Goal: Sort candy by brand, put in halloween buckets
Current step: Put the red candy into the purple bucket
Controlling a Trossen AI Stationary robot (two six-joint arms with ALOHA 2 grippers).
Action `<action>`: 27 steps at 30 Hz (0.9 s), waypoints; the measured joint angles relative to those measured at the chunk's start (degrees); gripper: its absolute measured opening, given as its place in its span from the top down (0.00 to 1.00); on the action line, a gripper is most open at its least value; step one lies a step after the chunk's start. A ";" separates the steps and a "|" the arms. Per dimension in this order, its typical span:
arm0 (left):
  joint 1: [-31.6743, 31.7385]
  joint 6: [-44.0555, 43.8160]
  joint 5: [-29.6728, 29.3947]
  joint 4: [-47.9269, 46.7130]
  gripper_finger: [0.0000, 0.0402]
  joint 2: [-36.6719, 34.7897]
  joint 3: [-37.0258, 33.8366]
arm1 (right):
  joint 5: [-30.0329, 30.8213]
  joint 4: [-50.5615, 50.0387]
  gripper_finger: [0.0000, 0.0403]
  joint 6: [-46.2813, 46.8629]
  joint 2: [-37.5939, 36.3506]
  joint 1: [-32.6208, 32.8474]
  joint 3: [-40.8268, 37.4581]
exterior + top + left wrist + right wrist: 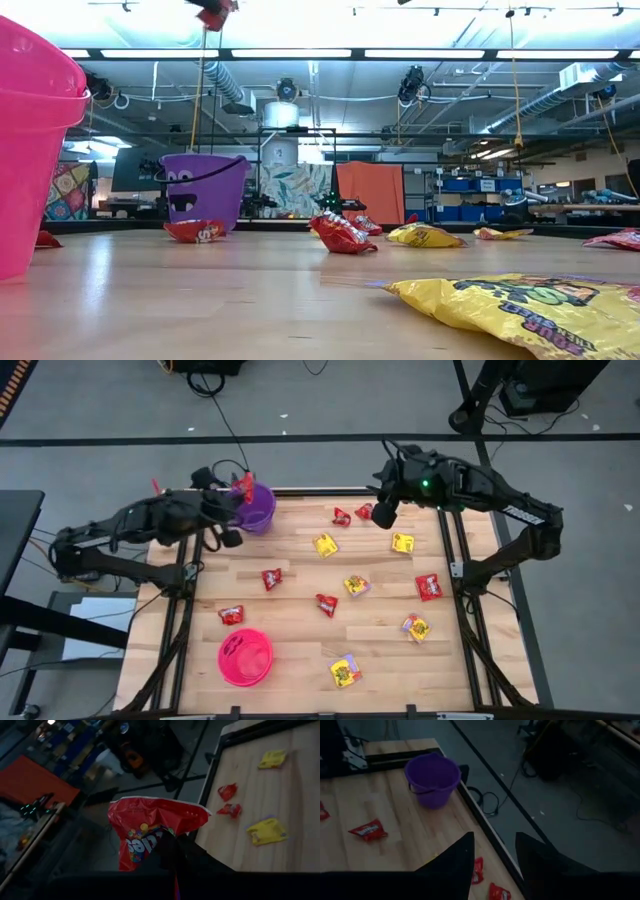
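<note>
My left gripper (238, 492) is shut on a red candy packet (150, 825) and hangs over the far left rim of the purple bucket (259, 507), well above it in the low view (214, 10). My right gripper (495, 855) is open above the table's far edge, over two red packets (342, 516) lying flat. The purple bucket (432, 777) stands upright at the far left corner, the pink bucket (245, 657) near the near left edge. Red and yellow packets lie scattered flat on the wood. My left gripper pinches the red packet between its two fingers (175, 855) at one crumpled end (159, 836). The packet's printed face stands out beyond the fingertips. It is lifted clear of the table, above the purple bucket (203, 190).
Several yellow packets (325, 544) (346, 671) and red packets (271, 578) (429, 587) are spread over the middle and right of the table. A black frame rail (485, 827) runs along the far edge. Floor cables lie beyond it.
</note>
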 joint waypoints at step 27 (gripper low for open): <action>33.17 -13.12 17.64 30.18 0.99 1.61 -27.07 | -0.72 22.55 0.61 4.52 -17.89 1.40 -29.43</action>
